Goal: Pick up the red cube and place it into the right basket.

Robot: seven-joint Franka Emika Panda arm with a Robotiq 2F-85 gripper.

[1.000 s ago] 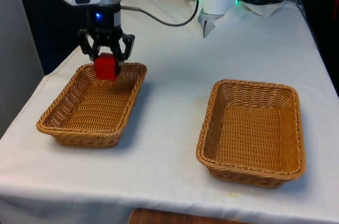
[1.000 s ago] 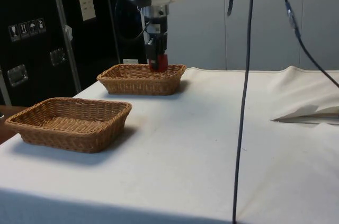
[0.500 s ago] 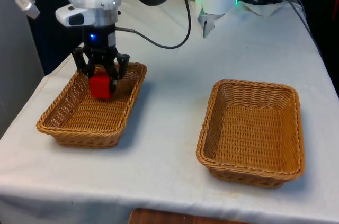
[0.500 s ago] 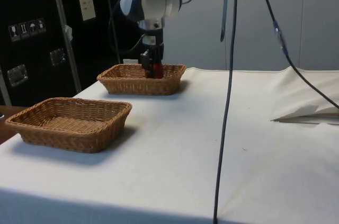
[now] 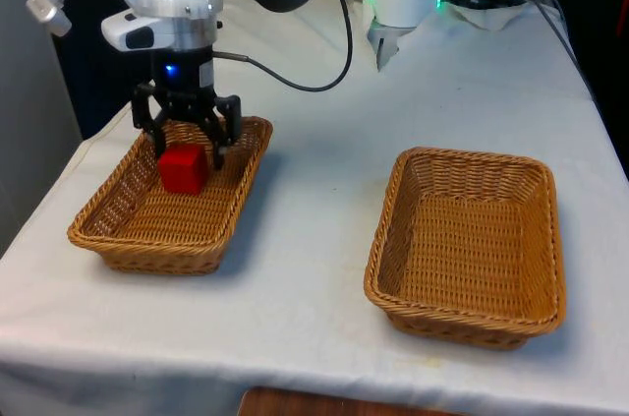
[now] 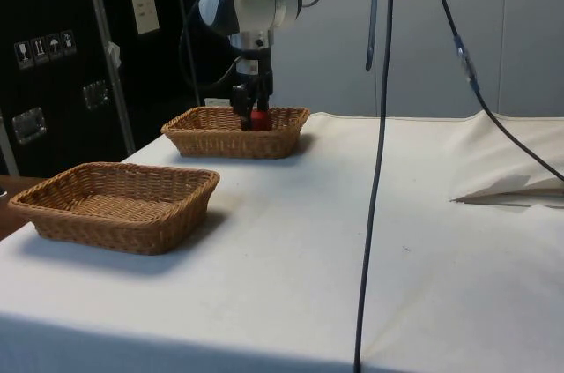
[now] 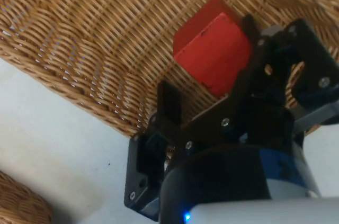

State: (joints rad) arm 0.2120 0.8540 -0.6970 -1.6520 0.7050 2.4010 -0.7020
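Since the earlier frames the cube (image 5: pixel 184 169) has dropped out of the pincer (image 5: pixel 186 137) and now lies on the floor of the basket on the front view's left (image 5: pixel 128 239), at its far end; the pincer has spread its fingers and hangs just above the cube, released. Near to far in the front view: white worktop (image 5: pixel 305 308), then the second basket (image 5: pixel 470 313) on the front view's right, nearer the camera and holding nothing, well apart from the first. Behind it the left-hand basket with the red cube inside near the far rim, pincer straight over it, arm rising above. In the side view the near basket (image 6: pixel 115 205) sits in front, the far one (image 6: pixel 236 133) beyond it with the cube (image 6: pixel 260 120) showing just over its rim and the pincer (image 6: pixel 250 108) at it. Wrist view: cube (image 7: pixel 213 54) rests on wicker weave (image 7: pixel 90 38), flat on the basket floor, one finger (image 7: pixel 169 102) clear of it on one side; the other finger is close to the cube's edge, contact cannot be told. A black cable hangs across the side view.
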